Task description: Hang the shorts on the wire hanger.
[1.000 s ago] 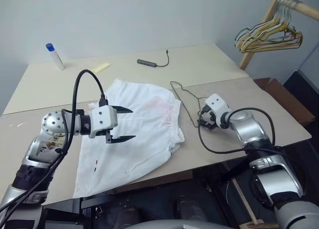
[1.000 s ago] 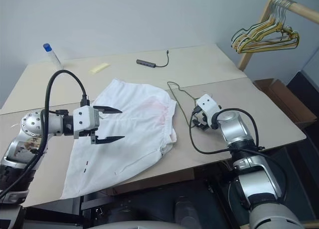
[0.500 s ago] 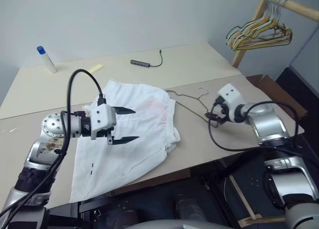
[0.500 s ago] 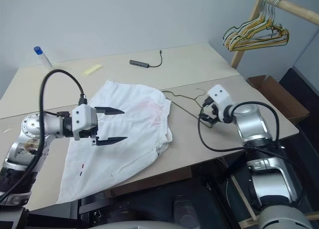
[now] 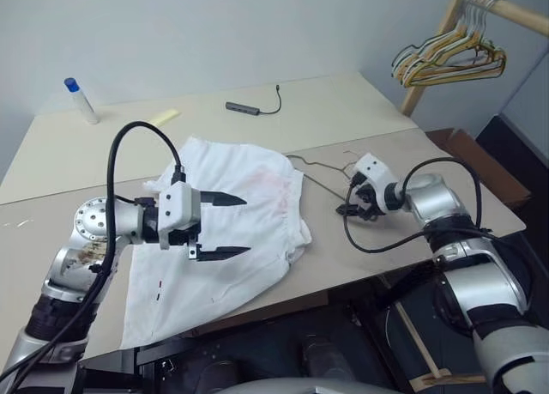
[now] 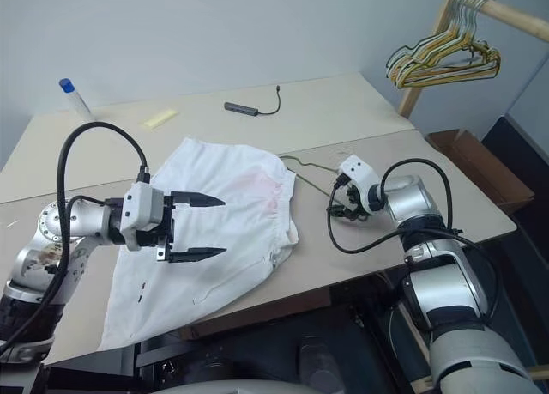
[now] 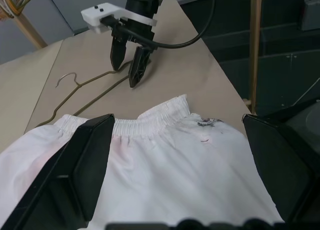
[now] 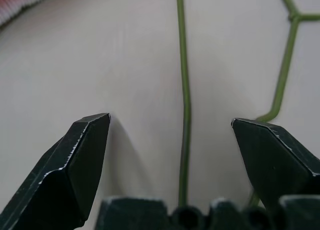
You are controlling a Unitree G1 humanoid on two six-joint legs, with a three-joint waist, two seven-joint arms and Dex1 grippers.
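Observation:
The white shorts [image 5: 257, 184] lie flat on the table, waistband toward the right, with a faint pink blotch [image 6: 257, 181] and a tiny dark mark near one hem [image 5: 160, 284]. My left gripper [image 5: 246, 226] hovers open above their middle, fingers pointing right; in its wrist view the cloth [image 7: 165, 160] lies under the wide fingers. The thin olive wire hanger [image 5: 316, 167] lies on the table beside the waistband, hook [image 7: 66, 79] away from the shorts. My right gripper [image 6: 340, 210] points down over it, open, and a length of the hanger wire [image 8: 185, 104] runs between its fingertips.
At the table's back stand a white bottle with a blue cap [image 5: 79, 100], a yellow note [image 5: 164, 117] and a dark adapter with a cable [image 5: 249, 109]. A wooden rack with bunched hangers [image 5: 448, 59] rises at the right. A cardboard box [image 6: 467, 158] sits beyond the table's right edge.
The camera shifted. My right gripper swung out to the right, then came back left and down over the hanger wire. My left gripper moved slightly right and rolled, staying open over the shorts.

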